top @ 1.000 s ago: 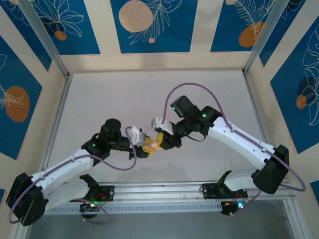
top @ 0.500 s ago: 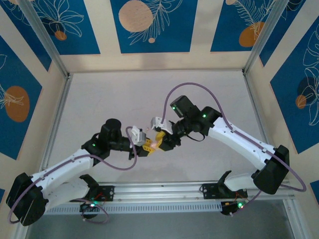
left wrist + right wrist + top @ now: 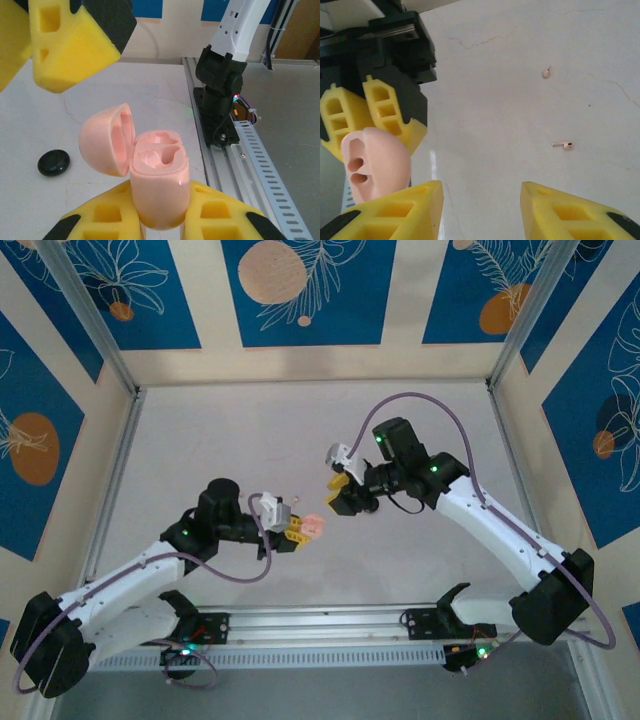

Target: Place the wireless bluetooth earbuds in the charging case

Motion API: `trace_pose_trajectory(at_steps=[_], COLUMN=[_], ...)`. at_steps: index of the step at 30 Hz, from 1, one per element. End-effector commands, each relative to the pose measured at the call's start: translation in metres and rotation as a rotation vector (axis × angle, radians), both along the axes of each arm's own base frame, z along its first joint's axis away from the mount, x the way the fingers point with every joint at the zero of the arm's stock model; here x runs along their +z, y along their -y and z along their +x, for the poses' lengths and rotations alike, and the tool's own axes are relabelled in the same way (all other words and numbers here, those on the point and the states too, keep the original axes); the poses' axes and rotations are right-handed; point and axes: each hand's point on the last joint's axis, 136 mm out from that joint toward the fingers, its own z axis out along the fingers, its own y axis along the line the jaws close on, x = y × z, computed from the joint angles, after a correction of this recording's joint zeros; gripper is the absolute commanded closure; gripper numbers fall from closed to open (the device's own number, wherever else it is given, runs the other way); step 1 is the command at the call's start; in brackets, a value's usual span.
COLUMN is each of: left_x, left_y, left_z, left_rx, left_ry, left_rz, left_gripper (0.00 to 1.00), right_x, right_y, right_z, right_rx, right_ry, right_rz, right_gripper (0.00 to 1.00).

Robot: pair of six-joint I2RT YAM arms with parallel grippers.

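The pale table carries two arms. The left gripper pinches one open pink case by its base, and the right gripper hangs beside it, jaws spread and empty. Two earbuds lie loose on the table away from the case, the near earbud and the far earbud; one black disc lies beside the case.

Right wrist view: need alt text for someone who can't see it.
Two tiny pale earbuds lie apart on the white table, the upper earbud and the lower earbud, beyond the right gripper, whose yellow fingers are open and empty. At left, the left gripper holds the open pink charging case.
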Motion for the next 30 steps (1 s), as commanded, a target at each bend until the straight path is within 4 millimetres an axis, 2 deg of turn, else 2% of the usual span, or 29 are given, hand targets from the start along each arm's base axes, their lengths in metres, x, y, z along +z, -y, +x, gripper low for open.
trace_pose_trajectory(at_steps=[1,5,9,13,17,22,30], left_x=[0.002,-0.006,-0.018,-0.032,-0.045,-0.050,-0.056], left_y=[-0.008,-0.026,-0.049,-0.072,-0.091,-0.100,-0.108], left_z=[0.019,0.054,0.087,0.104,0.110,0.107,0.102], left_rx=[0.102,0.289,0.507,0.661,0.763,0.794,0.820], left_ry=[0.008,-0.021,-0.070,-0.133,-0.161,-0.166,-0.178], left_rz=[-0.035,-0.066,-0.052,-0.051,-0.035,-0.026,-0.006], left_gripper=[0.85,0.85,0.84,0.85,0.84,0.84,0.84], right_x=[0.014,0.004,-0.026,-0.061,-0.094,-0.135,-0.177], right_y=[0.003,0.007,0.007,-0.004,-0.023,-0.044,-0.068], right_z=[0.003,0.025,0.046,0.063,0.079,0.094,0.114], right_rx=[-0.045,-0.192,-0.348,-0.453,-0.510,-0.535,-0.551], right_ry=[-0.041,-0.166,-0.365,-0.561,-0.707,-0.813,-0.855], right_rz=[0.072,0.025,-0.080,-0.139,-0.195,-0.276,-0.372], right_gripper=[0.55,0.56,0.58,0.59,0.62,0.63,0.63])
